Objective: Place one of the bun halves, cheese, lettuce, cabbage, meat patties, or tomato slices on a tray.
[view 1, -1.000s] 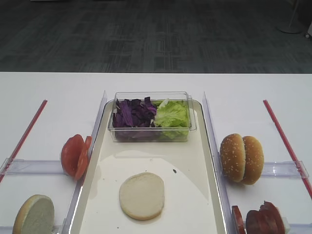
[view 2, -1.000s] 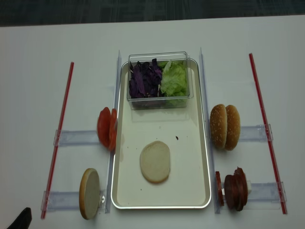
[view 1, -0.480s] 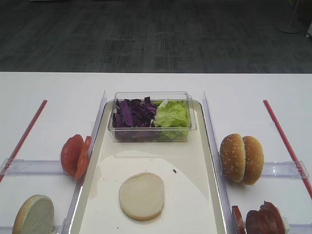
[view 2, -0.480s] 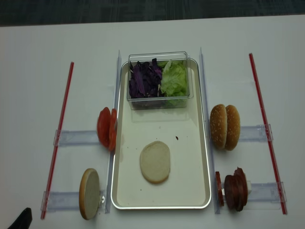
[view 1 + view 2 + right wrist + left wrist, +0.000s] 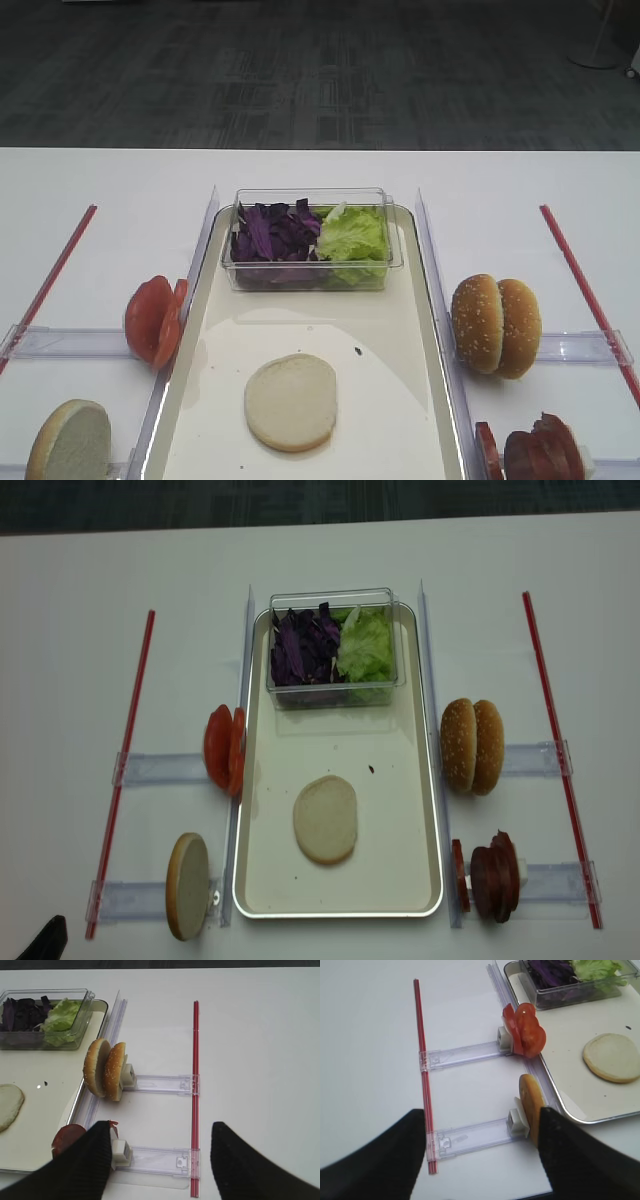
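A bun half (image 5: 291,401) lies flat, cut face up, on the cream tray (image 5: 400,420). Another bun half (image 5: 532,1112) stands on edge in a clear holder left of the tray, well below my left gripper (image 5: 482,1115), which is open over that holder. Tomato slices (image 5: 527,1035) stand in the holder behind it. Meat patties (image 5: 67,1137) stand right of the tray, well below my open right gripper (image 5: 161,1127). Cabbage (image 5: 272,232) and lettuce (image 5: 352,235) fill a tub. No cheese is in view.
The clear plastic tub (image 5: 333,685) sits on the tray's far end. Two sesame buns (image 5: 495,325) stand on edge in a holder right of the tray. Red strips (image 5: 125,770) (image 5: 560,750) run along both sides. Clear rails (image 5: 160,1159) lie below both grippers.
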You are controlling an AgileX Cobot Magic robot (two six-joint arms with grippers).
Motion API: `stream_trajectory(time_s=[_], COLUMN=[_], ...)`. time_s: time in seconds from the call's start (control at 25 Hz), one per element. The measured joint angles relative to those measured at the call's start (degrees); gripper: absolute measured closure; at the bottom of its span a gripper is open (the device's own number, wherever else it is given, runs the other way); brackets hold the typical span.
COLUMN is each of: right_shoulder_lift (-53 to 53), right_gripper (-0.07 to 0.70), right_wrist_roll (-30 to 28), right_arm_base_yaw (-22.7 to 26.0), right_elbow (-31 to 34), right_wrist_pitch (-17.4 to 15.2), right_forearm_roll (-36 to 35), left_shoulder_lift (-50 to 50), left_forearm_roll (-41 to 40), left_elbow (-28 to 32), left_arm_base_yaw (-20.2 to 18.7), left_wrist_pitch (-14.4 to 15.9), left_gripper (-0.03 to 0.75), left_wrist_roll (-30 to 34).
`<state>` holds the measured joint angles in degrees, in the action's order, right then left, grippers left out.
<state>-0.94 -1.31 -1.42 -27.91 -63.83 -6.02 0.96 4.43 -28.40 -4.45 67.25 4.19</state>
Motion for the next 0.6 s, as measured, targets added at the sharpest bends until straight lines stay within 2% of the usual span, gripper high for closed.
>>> stream_trajectory(time_s=[0.6], right_shoulder_lift=[0.0], right_gripper=[0.168], right_wrist_roll=[0.0], right_arm_base_yaw=[0.0], right_elbow=[0.0], right_wrist_pitch=[-0.1], right_forearm_roll=[0.0], left_shoulder_lift=[0.0], left_forearm_roll=[0.0], left_elbow=[0.0], left_arm_base_yaw=[0.0], left_wrist_pitch=[0.0], left_gripper=[0.258], left_wrist_roll=[-0.1])
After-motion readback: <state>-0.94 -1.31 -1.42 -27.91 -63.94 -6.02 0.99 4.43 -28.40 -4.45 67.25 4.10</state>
